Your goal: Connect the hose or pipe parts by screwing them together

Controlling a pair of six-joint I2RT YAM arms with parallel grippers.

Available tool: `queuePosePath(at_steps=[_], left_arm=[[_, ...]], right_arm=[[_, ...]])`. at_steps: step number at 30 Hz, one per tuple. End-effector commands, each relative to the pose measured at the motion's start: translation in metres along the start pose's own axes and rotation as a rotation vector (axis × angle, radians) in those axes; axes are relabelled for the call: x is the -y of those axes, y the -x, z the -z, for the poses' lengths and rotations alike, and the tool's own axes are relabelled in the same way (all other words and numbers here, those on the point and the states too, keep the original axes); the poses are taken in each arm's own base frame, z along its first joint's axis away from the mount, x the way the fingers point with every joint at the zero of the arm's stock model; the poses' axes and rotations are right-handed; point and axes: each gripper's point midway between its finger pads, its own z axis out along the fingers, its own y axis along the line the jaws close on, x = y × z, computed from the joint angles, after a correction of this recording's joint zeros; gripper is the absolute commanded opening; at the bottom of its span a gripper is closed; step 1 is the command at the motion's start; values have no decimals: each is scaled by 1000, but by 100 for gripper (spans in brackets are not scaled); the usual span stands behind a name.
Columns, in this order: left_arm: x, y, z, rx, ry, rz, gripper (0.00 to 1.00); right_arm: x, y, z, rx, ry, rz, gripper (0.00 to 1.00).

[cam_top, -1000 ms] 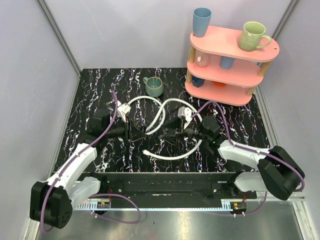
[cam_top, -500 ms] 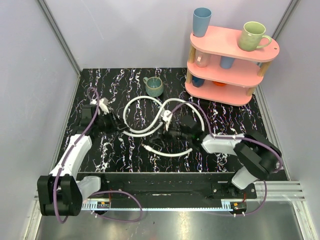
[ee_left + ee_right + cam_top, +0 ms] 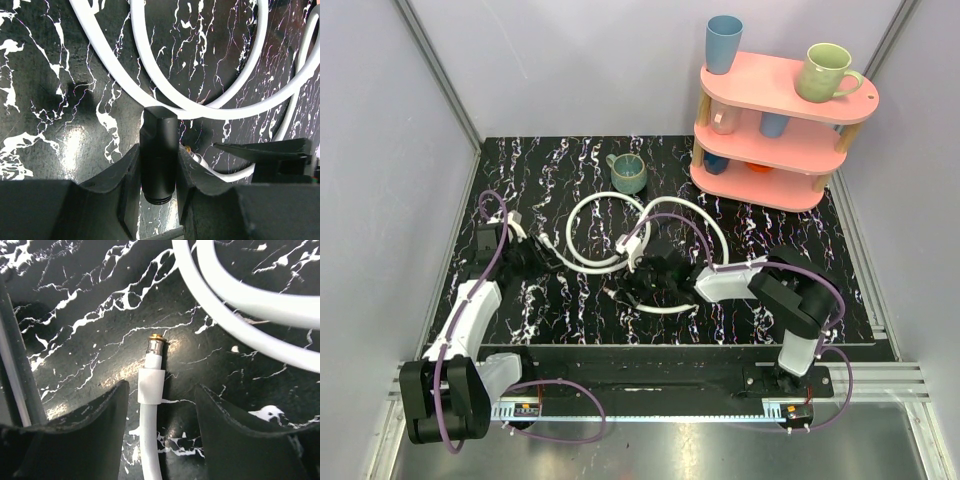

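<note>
Table top point(image 3: 75, 310): black stone-look with white veining, polished, throws glare
Hoses point(image 3: 150, 450): smooth white plastic, soft sheen
One hose end: shiny brass-coloured metal fitting point(image 3: 156, 346) past a matt white sleeve point(image 3: 151, 385)
Black end fitting point(image 3: 158, 165): matt, smooth, fine ribs at its base
Left gripper point(image 3: 157, 150) fingers point(image 3: 122, 182): matt black plastic
Shelf point(image 3: 775, 85): matt pink
Mug point(image 3: 628, 175): glazed, glossy

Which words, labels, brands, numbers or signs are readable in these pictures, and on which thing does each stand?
None can be read in any view.
The white strip at the table's near edge bears fine marks, too small to read.
The green mug, the pink shelf, the white hose and the black fitting show no print.
</note>
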Motion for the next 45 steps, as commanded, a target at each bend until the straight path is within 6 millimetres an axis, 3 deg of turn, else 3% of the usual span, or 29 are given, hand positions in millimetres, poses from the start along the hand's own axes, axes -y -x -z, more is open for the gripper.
queuePosePath(at_steps=[1, 19, 22, 32, 45], left_arm=[[13, 10, -1, 37, -60, 7, 0], [34, 2, 3, -23, -178, 15, 0], [35, 2, 5, -28, -173, 15, 0], [31, -7, 3, -43, -177, 34, 0], [35, -12, 1, -78, -207, 51, 0]], right_arm=[[0, -1, -8, -19, -52, 35, 62], [-7, -15, -19, -29, -42, 29, 54], [-6, -15, -19, -32, -47, 30, 48], [-15, -23, -16, -59, -51, 43, 50], [-8, -27, -12, -74, -116, 50, 45]])
